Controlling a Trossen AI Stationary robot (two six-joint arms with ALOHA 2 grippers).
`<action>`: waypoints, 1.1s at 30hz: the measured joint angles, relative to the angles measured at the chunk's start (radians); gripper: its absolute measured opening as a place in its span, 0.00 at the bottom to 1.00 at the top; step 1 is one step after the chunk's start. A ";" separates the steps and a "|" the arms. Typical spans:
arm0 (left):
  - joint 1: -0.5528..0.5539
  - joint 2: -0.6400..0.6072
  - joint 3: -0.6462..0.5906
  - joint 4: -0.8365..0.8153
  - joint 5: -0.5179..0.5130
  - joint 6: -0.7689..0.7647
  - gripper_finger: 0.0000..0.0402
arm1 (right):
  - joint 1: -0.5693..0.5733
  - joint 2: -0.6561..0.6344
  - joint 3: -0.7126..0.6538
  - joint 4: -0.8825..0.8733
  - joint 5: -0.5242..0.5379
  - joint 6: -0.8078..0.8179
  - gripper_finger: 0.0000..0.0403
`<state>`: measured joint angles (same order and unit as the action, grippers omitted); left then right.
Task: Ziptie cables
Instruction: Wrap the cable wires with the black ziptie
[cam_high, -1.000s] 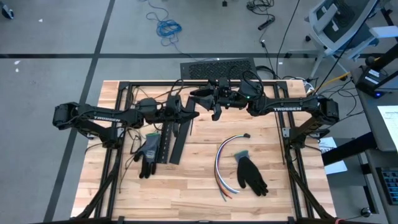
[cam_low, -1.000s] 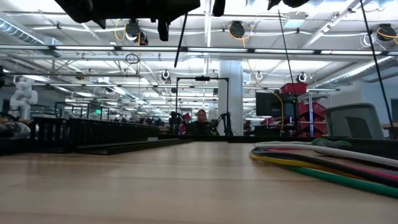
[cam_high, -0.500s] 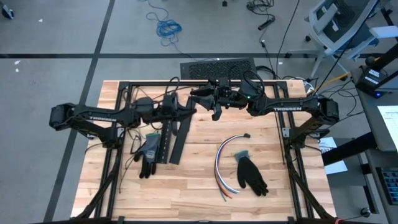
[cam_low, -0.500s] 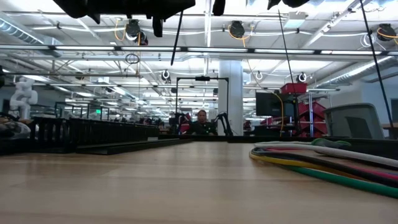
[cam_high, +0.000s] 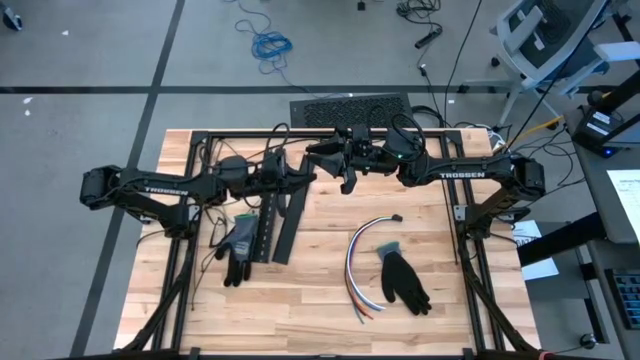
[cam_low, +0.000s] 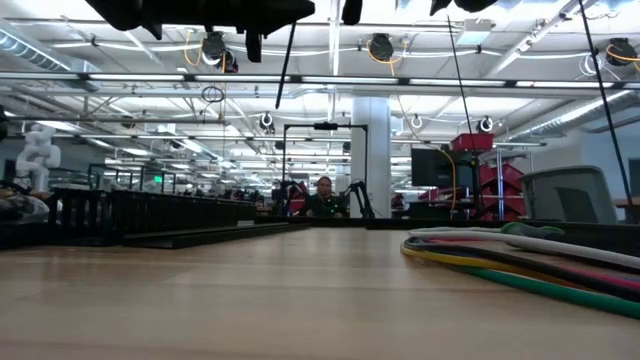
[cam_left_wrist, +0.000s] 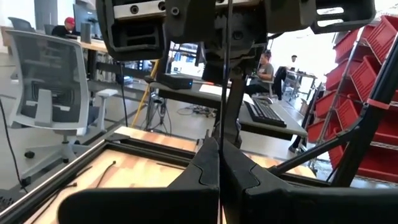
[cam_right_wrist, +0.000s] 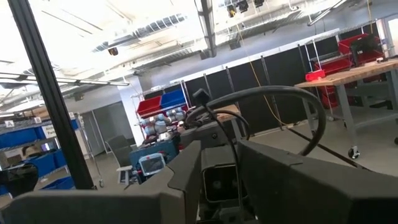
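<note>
The cables (cam_high: 362, 262), a loose curved bundle of white, grey, orange, blue and green wires, lie flat on the wooden table right of centre (cam_low: 520, 265). No gripper touches them. Both arms hang high over the far half of the table, gripper facing gripper. My left gripper (cam_high: 303, 180) (cam_left_wrist: 219, 180) is shut on a thin black strand (cam_low: 285, 60). My right gripper (cam_high: 343, 172) (cam_right_wrist: 217, 163) stands just beyond it with its fingers apart. I cannot tell whether it touches the strand. My left gripper pinches the thin black strand (cam_left_wrist: 221, 144) between its two shut fingers, which point about level toward the table's right. The strand runs upright across the fingers. Its lower part (cam_low: 280, 95) hangs slanting below them, well clear of the table.
One black slotted strip, one plain black strip and a black glove (cam_high: 238, 250) lie under the left arm. A second black glove (cam_high: 405, 280) lies beside the cables. A dark grille (cam_high: 350, 108) sits at the far edge, and black frame rails (cam_high: 465, 235) run along the sides. A person (cam_low: 323, 195) sits beyond the table.
My left gripper has moved a little toward the table's left and up, and the hanging strand has swung slightly toward the table's left. My right arm has kept still.
</note>
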<state>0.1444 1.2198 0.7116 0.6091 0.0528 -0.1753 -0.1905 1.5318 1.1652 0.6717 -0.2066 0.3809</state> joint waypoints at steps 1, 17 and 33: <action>0.000 0.000 0.000 0.000 0.000 0.000 0.00 | 0.000 0.000 0.000 0.000 0.000 0.000 0.23; 0.000 0.000 0.000 -0.024 -0.039 0.005 0.00 | 0.000 0.000 0.000 0.005 -0.006 -0.005 0.00; -0.003 -0.081 0.000 -0.235 -0.056 0.008 0.37 | -0.023 0.000 0.000 -0.081 -0.038 -0.102 0.00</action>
<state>0.1413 1.1388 0.7116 0.3743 -0.0029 -0.1669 -0.2134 1.5314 1.1652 0.5908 -0.2450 0.2792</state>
